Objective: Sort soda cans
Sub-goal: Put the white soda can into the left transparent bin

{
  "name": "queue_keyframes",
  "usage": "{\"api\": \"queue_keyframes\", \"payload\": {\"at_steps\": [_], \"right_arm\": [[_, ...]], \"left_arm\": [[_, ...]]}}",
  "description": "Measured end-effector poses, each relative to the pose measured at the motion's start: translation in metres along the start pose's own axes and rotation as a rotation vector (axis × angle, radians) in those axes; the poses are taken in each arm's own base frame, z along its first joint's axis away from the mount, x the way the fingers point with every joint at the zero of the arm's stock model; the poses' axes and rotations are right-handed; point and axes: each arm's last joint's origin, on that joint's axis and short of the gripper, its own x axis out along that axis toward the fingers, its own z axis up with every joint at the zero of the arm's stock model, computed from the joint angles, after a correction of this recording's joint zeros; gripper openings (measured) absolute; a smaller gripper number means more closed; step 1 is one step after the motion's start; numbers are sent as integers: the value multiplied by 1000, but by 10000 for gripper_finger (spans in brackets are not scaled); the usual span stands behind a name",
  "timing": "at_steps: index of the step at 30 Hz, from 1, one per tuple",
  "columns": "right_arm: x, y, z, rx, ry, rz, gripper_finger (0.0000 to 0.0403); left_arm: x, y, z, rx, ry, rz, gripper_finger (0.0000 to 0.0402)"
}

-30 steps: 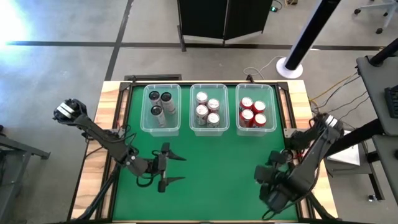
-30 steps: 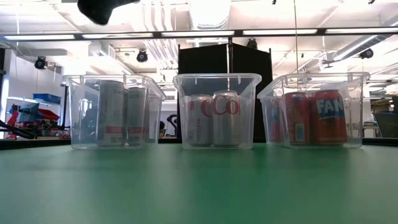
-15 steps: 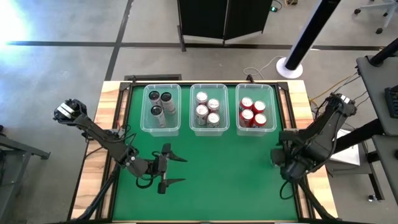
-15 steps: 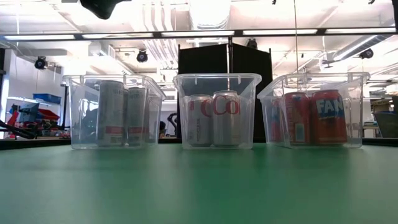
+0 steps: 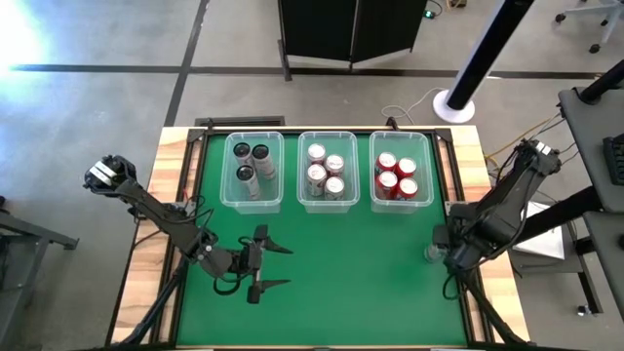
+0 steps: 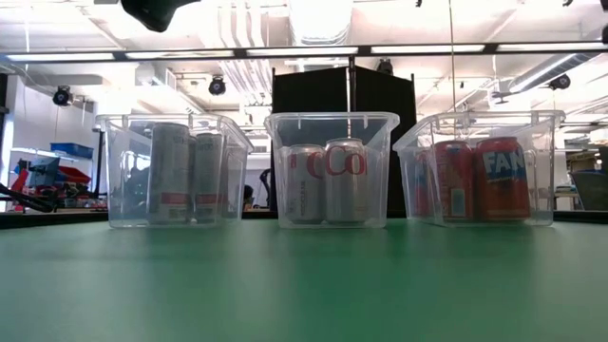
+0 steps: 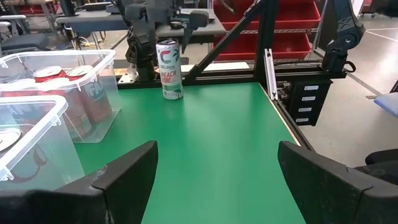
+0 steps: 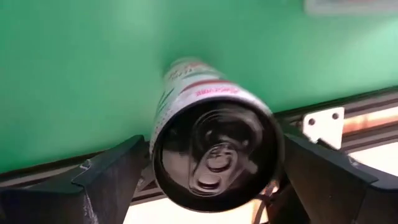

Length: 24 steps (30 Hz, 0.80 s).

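A tall white soda can [image 7: 168, 68] stands upright on its base on the green table [image 5: 331, 263], near the right edge. My right gripper [image 8: 212, 152] hangs over it, open, pointing down, with one finger on each side of the can's top [image 8: 214, 158]; in the high view this gripper [image 5: 436, 251] hides most of the can. My left gripper [image 5: 265, 263] waits open and empty at the near left. More soda cans stand sorted in three clear bins at the far side: dark and silver ones [image 5: 253, 168], silver-white ones [image 5: 326, 172] and red ones [image 5: 398, 175]. My right gripper comes at the white can from above, its fingers [image 8: 112, 177] close beside the can's top rim [image 8: 163, 134]. Whether they touch it, I cannot tell. The can stands upright on the table.
The three bins [image 6: 332, 119] stand in a row along the far edge. A raised black frame [image 7: 273, 68] and wooden borders [image 5: 174, 185] run around the mat. The green middle [image 6: 304, 285] lies open between both arms.
My right gripper has swung from the near right corner toward the far edge, to a place over the white can by the right edge.
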Motion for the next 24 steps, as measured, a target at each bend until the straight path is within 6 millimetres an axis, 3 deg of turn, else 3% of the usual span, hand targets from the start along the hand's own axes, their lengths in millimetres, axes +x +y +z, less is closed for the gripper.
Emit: {"api": "queue_keyframes", "payload": {"at_steps": [5,13,16,20,24], "right_arm": [[11,2,0,34,34,-3,352],[9,8,5,20,-34,55,252],[6,14,9,36,-71,119,248],[-2,28,27,68,-156,252,248],[-11,47,58,55,-197,281,248]], "left_arm": [[0,0,-1,3,5,1,315],[0,0,-1,5,9,2,315],[0,0,-1,6,9,2,315],[0,0,-1,6,9,2,315],[0,0,-1,10,8,2,315]]}}
